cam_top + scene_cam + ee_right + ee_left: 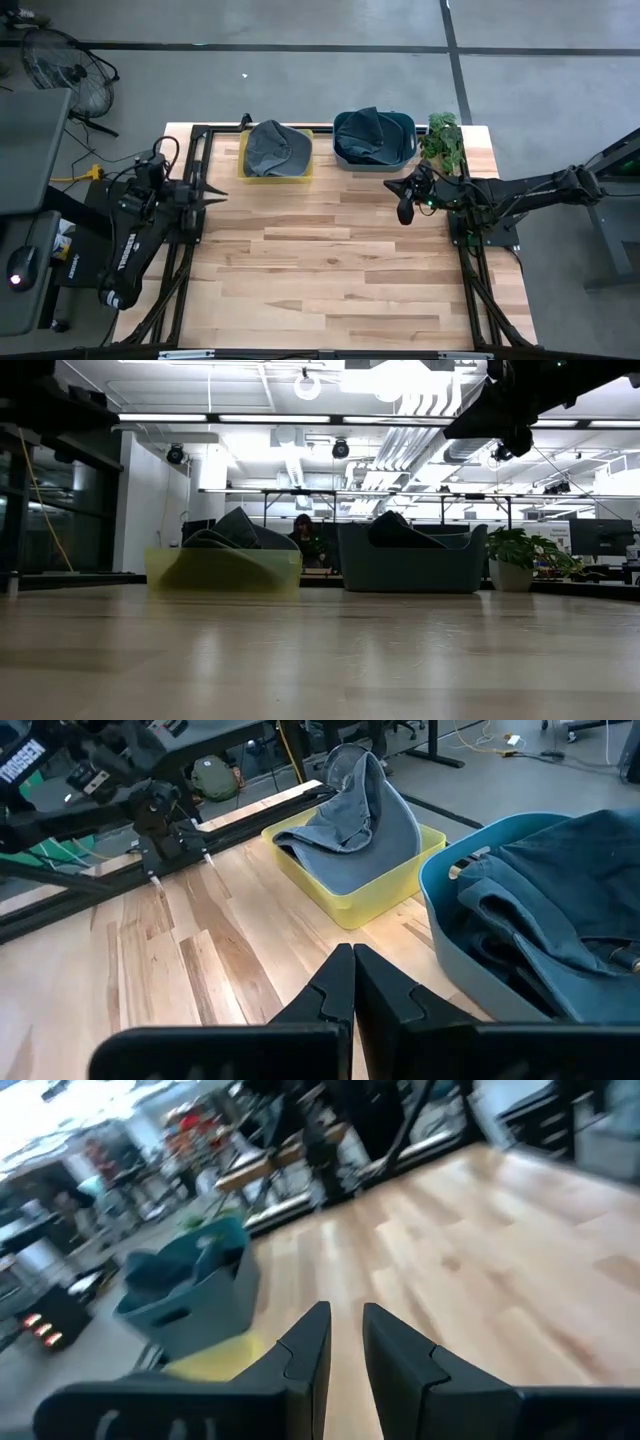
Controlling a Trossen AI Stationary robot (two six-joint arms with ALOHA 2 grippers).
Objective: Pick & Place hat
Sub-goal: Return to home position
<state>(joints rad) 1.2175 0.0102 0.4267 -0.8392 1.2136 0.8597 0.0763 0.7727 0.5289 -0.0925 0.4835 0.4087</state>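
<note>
at the far edge: gray cap (pixel 277 147), blue cap (pixel 368 137) binned.
right gripper (pixel 405 212), fingers together, nearer blue bin (pixel 408 140); left gripper (pixel 218 196), narrowly apart, nearer yellow bin (pixel 245 172).

Grey concrete floor (pixel 300 80), dark seams. Floor fan (pixel 70 65) stands near one corner. Ceiling strip lights (pixel 230 418) lit; white ducts (pixel 420 440) overhead; desks (pixel 350 492) beyond.

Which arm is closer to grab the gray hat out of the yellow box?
Probably left. The left end effector hovers near the yellow bin holding the gray cap; the right end effector sits beyond the blue bin, farther away.
</note>
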